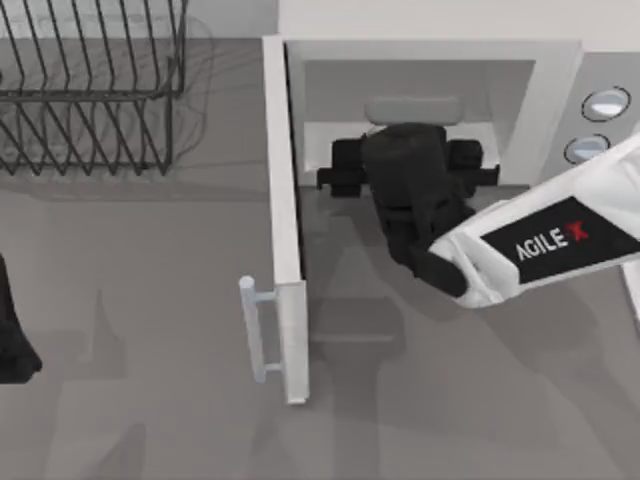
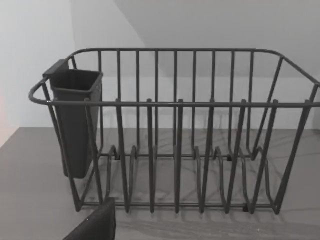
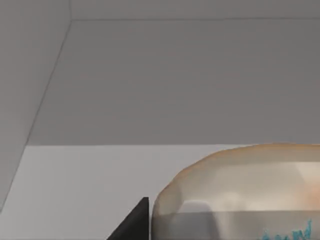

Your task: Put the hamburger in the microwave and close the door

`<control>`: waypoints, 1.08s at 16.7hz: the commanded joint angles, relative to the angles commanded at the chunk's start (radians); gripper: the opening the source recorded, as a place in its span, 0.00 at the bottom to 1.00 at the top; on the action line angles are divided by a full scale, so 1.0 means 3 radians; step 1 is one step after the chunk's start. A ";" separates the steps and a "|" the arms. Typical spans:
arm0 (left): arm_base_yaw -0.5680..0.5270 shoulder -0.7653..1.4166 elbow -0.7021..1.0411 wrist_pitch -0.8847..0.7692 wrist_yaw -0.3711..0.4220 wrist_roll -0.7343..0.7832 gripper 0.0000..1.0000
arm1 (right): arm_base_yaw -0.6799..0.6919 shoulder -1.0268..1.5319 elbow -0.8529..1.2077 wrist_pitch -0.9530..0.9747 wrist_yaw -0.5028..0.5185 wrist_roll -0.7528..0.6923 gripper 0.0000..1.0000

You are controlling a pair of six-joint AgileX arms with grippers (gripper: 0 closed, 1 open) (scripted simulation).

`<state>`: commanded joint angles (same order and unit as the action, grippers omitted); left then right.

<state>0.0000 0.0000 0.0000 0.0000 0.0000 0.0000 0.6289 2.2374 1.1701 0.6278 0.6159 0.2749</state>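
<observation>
Our right gripper (image 1: 412, 150) reaches into the microwave (image 1: 560, 90) past its open door (image 1: 285, 220), fingers (image 3: 132, 224) about the hamburger (image 3: 240, 192), with our left arm (image 1: 15, 330) parked far left.

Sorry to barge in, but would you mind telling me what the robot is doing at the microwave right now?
The right gripper is reaching into the open cavity of the microwave. Its wrist view shows the hamburger close up against the inner walls, so it seems to be going in. The door stands swung wide open, its handle untouched, so closing is yet to come. The left arm is parked at the table's left edge, facing the black dish rack.
</observation>
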 joint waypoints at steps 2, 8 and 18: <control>0.0000 0.0000 0.0000 0.0000 0.0000 0.0000 1.00 | -0.0055 0.0118 0.0187 -0.0034 -0.0028 -0.0002 0.00; 0.0000 0.0000 0.0000 0.0000 0.0000 0.0000 1.00 | -0.0328 0.0642 0.1135 -0.0410 -0.0123 -0.0138 0.00; 0.0000 0.0000 0.0000 0.0000 0.0000 0.0000 1.00 | -0.0542 0.1388 0.2469 -0.0914 -0.0476 -0.0290 0.00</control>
<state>0.0000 0.0000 0.0000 0.0000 0.0000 0.0000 0.4663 2.6540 1.9107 0.3535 0.4730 0.1879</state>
